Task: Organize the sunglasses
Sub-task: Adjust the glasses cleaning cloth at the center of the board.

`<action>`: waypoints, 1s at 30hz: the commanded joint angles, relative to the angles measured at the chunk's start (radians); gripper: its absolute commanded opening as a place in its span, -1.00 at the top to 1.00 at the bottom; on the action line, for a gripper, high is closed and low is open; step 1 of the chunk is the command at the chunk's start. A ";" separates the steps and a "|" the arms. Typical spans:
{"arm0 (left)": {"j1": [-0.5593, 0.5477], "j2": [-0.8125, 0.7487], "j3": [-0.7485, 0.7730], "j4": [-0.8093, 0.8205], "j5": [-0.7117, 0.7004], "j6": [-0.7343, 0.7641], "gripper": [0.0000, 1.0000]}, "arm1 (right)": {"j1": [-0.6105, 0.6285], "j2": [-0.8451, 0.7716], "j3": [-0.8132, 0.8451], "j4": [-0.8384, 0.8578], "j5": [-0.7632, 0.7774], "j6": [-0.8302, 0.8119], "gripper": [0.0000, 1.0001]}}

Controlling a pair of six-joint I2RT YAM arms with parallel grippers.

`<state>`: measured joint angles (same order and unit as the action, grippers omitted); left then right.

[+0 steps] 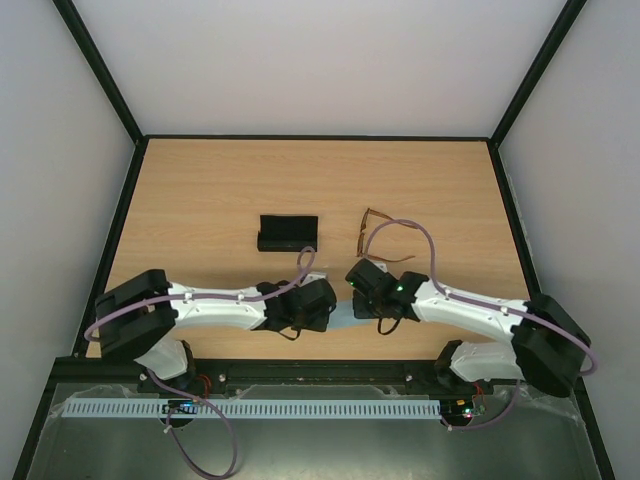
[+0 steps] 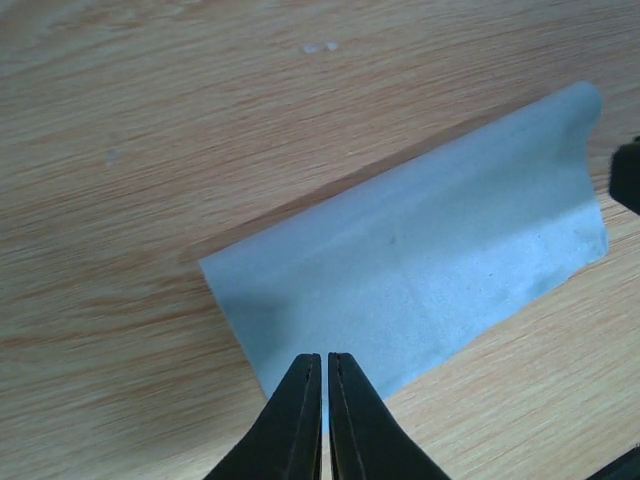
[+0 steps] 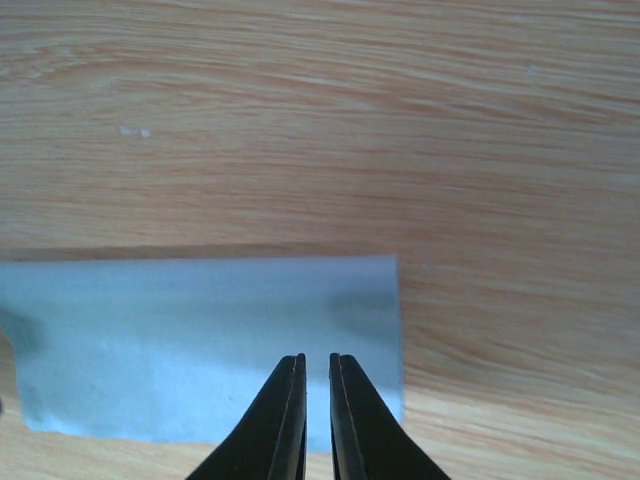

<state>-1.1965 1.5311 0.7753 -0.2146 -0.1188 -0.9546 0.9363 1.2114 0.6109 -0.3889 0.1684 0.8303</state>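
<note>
The sunglasses (image 1: 375, 236), thin and brown with slim temple arms, lie open on the table right of centre, beyond both grippers. The black case (image 1: 287, 232) sits to their left. The light blue cloth (image 1: 346, 320) lies between the two grippers near the front edge. My left gripper (image 1: 330, 303) (image 2: 325, 358) is slightly open over the near edge of the cloth (image 2: 420, 260), which curves up from the table with a rounded fold on its far side. My right gripper (image 1: 353, 284) (image 3: 317, 358) is over the cloth's other end (image 3: 200, 330), its jaws a narrow gap apart.
The wooden table (image 1: 220, 190) is framed by black rails and white walls. The purple cable (image 1: 420, 232) of the right arm loops above the table next to the sunglasses. Part of the right gripper's black body (image 2: 626, 180) shows at the cloth's right end.
</note>
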 commanded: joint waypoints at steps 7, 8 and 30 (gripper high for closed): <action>0.068 0.043 0.016 0.097 0.035 -0.008 0.95 | -0.006 0.173 0.096 0.111 -0.030 -0.046 0.82; 0.073 0.035 0.006 0.111 0.037 -0.014 0.95 | -0.010 0.181 0.095 0.132 -0.054 -0.044 0.82; 0.107 -0.005 -0.197 0.597 0.226 -0.151 0.88 | -0.166 0.099 -0.101 0.406 -0.417 -0.020 0.82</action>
<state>-1.0992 1.4895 0.5323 0.3065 0.0891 -1.1038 0.7921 1.3422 0.5358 -0.0154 -0.1802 0.8127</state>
